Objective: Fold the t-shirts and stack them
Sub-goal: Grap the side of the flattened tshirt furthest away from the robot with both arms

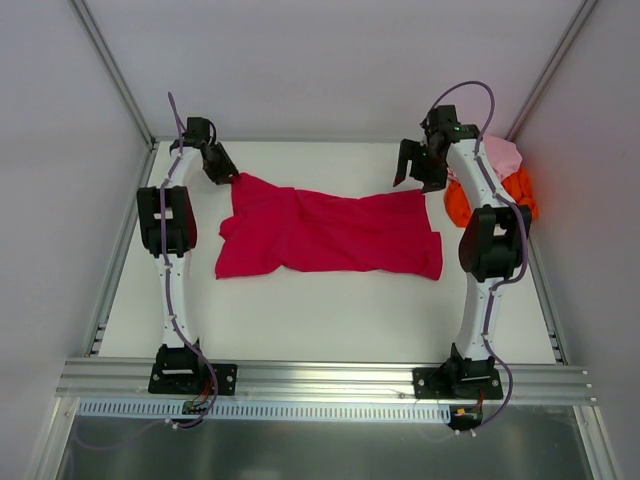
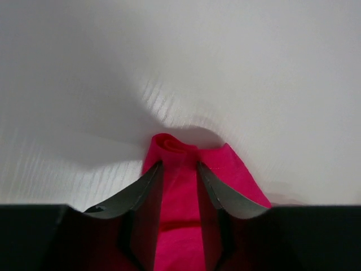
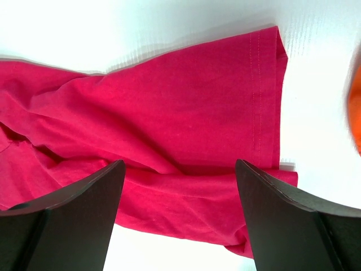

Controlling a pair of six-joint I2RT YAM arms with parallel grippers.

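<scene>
light: bright, even, overhead | shadows: soft grey on tabletop (image 2: 101, 175) behind crimson t-shirt (image 2: 231, 169), left wrist view | glare: tabletop blown white, right wrist view | blur: orange t-shirt (image 3: 355, 113) smeared at right edge | artefact: faint stripes, left wrist

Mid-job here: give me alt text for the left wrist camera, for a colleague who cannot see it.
The left gripper's two dark fingers are closing around a bunched edge of the crimson t-shirt, which pokes up between them. The white table fills the view behind it.
</scene>
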